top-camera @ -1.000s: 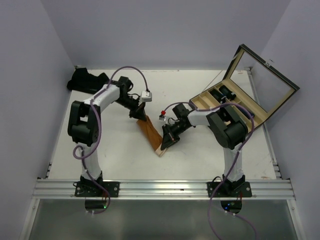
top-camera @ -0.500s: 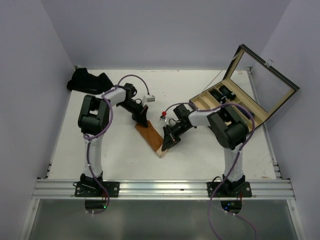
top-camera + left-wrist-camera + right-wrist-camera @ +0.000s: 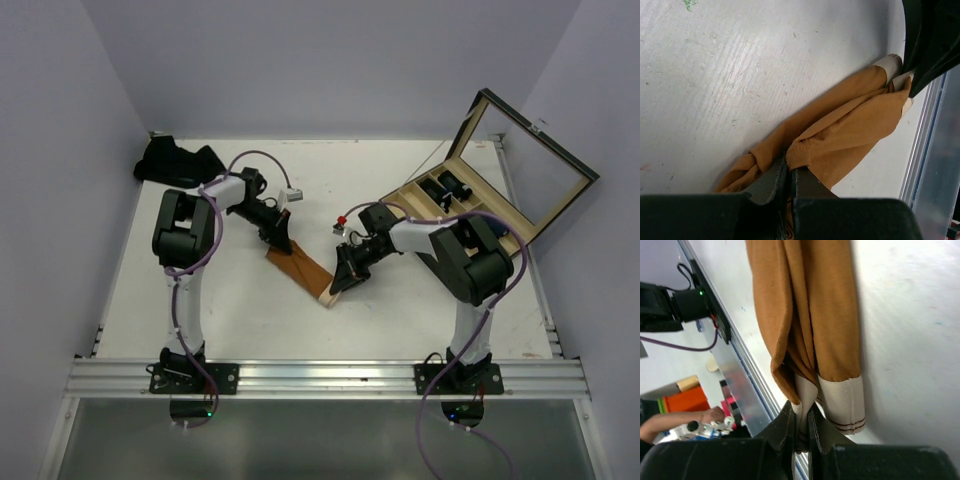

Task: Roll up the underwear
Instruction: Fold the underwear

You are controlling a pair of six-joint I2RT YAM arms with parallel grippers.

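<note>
Rust-orange cloth sits pinched between the fingers of the left gripper (image 3: pixel 788 175), pads nearly together with a hemmed edge of the orange brief (image 3: pixel 845 132) caught in the gap. Fabric bunches in folds right at the tips, then runs away from them in a long narrow strip, lying on the white table (image 3: pixel 230 300).

Right gripper (image 3: pixel 801 416) is clamped on the other end: fingers closed tight on a fold of the cream waistband (image 3: pixel 842 400), which shows two thin dark stripes. The rest of the waistband lies flat on the table just beside the fingers. Orange cloth hangs in lengthwise folds away from the tips.

From above, the brief is stretched diagonally between the two grippers near table centre, left gripper at the far-left end, right gripper at the near-right end, waistband toward the near edge. Both arms are bent low over the surface.

Dark underwear pile (image 3: pixel 175 160) sits in the far left corner, well apart from the arms. Wooden box (image 3: pixel 478 236) stands at the right side, glass lid (image 3: pixel 525 160) tilted open, dark rolled items in its far compartments; cannot tell how many. Aluminium rail (image 3: pixel 320 378) runs along the near edge by the arm bases.
</note>
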